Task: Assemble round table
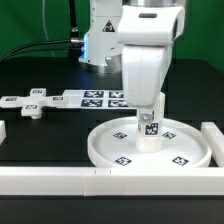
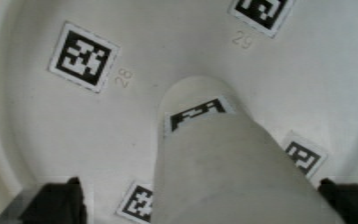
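Note:
The large round rimmed disc [image 1: 108,150] lies flat on the black table at the exterior view's right. In its middle the short thick cylinder [image 1: 148,131] stands upright, a tag on its side. My gripper [image 1: 149,113] hangs straight over the cylinder, open, with one finger on each side of its top and a clear gap only at the wrist view's left one. The wrist view looks down along the cylinder [image 2: 220,160] onto the disc's tagged floor [image 2: 51,120], and my gripper [image 2: 197,205] holds nothing. The flat cross-shaped piece [image 1: 30,106] lies at the exterior view's left.
The marker board [image 1: 95,98] lies behind the disc, partly hidden by the arm. White border bars run along the front [image 1: 60,180] and the exterior view's right [image 1: 212,135]. Cables hang at the back.

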Action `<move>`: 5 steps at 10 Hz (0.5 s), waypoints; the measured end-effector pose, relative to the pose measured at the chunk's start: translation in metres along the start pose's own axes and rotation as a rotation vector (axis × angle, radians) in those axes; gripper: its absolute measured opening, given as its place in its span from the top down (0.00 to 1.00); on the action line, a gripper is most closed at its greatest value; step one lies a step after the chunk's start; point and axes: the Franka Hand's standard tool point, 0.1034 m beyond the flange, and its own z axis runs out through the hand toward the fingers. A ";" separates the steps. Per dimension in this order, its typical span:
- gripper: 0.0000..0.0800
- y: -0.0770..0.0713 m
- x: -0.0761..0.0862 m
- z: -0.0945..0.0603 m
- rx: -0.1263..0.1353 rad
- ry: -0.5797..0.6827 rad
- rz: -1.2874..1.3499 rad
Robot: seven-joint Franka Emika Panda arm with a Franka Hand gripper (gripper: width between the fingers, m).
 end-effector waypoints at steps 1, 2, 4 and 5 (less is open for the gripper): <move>0.19 0.000 0.000 0.000 -0.002 -0.010 -0.091; 0.19 0.000 0.000 0.000 -0.004 -0.023 -0.171; 0.19 0.000 0.000 0.000 -0.012 -0.035 -0.293; 0.19 0.000 0.001 0.000 -0.012 -0.043 -0.347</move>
